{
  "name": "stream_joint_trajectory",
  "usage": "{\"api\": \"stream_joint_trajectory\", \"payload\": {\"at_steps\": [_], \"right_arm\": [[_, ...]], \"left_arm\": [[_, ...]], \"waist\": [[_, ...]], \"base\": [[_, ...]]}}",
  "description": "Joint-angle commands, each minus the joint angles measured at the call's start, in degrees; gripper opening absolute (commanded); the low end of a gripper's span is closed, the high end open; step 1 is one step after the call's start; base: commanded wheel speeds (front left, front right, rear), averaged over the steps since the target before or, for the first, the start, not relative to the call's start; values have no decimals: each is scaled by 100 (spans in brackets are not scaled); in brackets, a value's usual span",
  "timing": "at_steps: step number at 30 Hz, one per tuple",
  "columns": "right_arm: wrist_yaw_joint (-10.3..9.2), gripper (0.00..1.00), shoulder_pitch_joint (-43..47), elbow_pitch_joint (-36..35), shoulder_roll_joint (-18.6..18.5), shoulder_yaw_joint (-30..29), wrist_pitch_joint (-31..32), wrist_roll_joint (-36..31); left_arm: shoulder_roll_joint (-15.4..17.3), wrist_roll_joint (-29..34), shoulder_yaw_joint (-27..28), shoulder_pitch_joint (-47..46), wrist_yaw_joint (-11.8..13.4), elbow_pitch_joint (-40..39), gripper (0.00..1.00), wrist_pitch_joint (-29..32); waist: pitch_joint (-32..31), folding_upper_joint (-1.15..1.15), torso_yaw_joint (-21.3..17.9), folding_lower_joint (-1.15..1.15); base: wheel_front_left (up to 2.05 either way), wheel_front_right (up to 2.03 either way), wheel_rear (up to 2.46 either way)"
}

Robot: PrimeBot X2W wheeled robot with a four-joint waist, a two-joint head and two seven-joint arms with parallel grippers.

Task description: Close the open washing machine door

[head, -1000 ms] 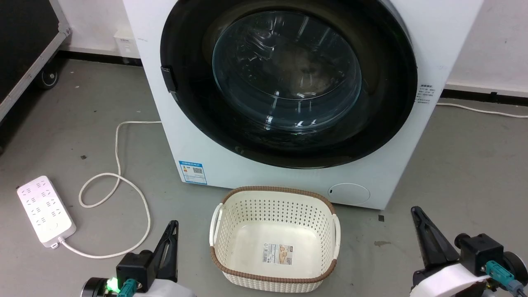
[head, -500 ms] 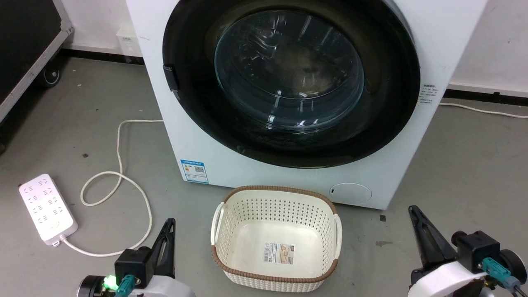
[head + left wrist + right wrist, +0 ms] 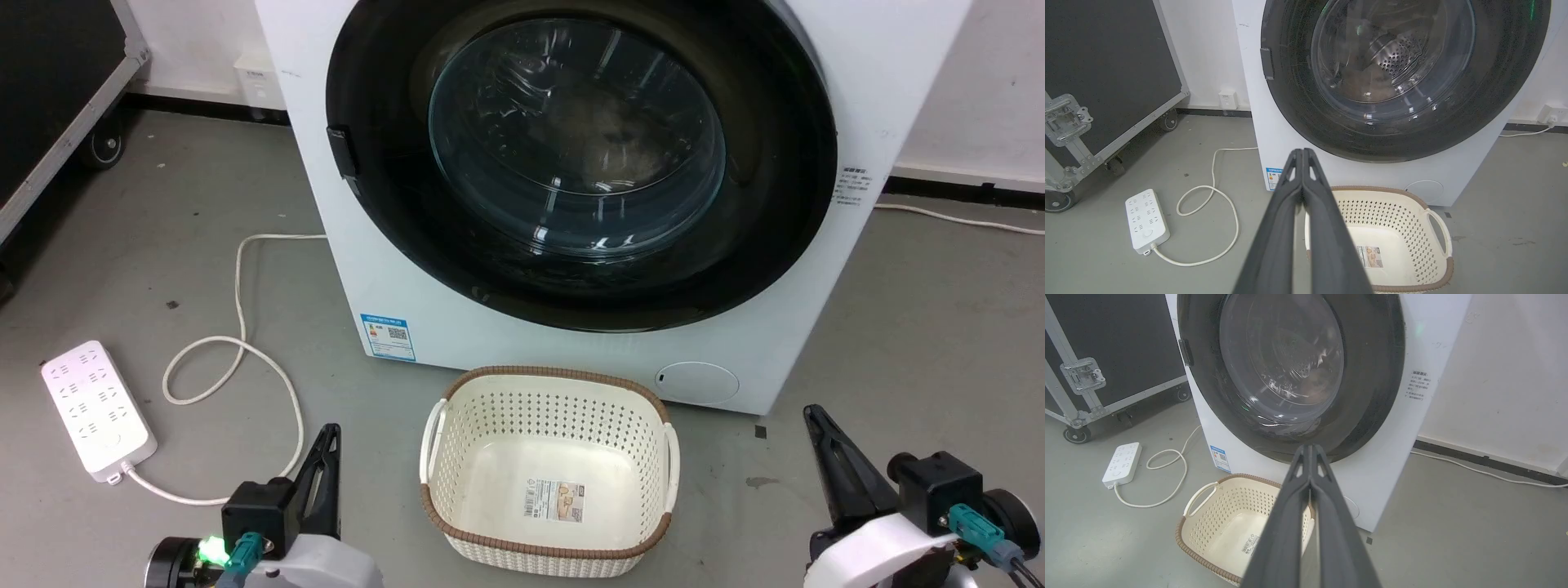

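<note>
Black-ringed washing machine door [image 3: 780, 245] lies flush on its white cabinet [image 3: 347, 253], ahead of the left hand [image 3: 330, 431] and right hand [image 3: 810, 412], each with fingers pressed together, a basket [image 3: 555, 373] between them.

Right gripper [image 3: 1310, 449]: jaws pressed together.
Large round black-ringed glass washing machine door [image 3: 1372, 375] sits flush; cream perforated plastic basket [image 3: 1208, 526] stands before it.

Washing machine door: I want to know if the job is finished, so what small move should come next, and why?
Probably none on the door: its black ring looks flush against the white machine front in all three views, no gap visible. The left gripper and right gripper are shut, low, apart from it. I would leave both parked; whether it locked cannot be told.
</note>
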Motion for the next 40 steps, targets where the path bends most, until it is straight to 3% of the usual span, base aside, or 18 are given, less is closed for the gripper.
{"api": "stream_joint_trajectory", "payload": {"at_steps": [1,40], "right_arm": [[-4,0,18,-58,29,10,31,-36],[-5,0,26,-349,84,76,473,-148]], "left_arm": [[-3,52,19,-62,33,-43,0,37],[-7,210,160,-146,116,-293,0,487]], "waist": [[1,0,3,0],[36,0,86,0]], "base": [[0,0,0],[0,0,0]]}}
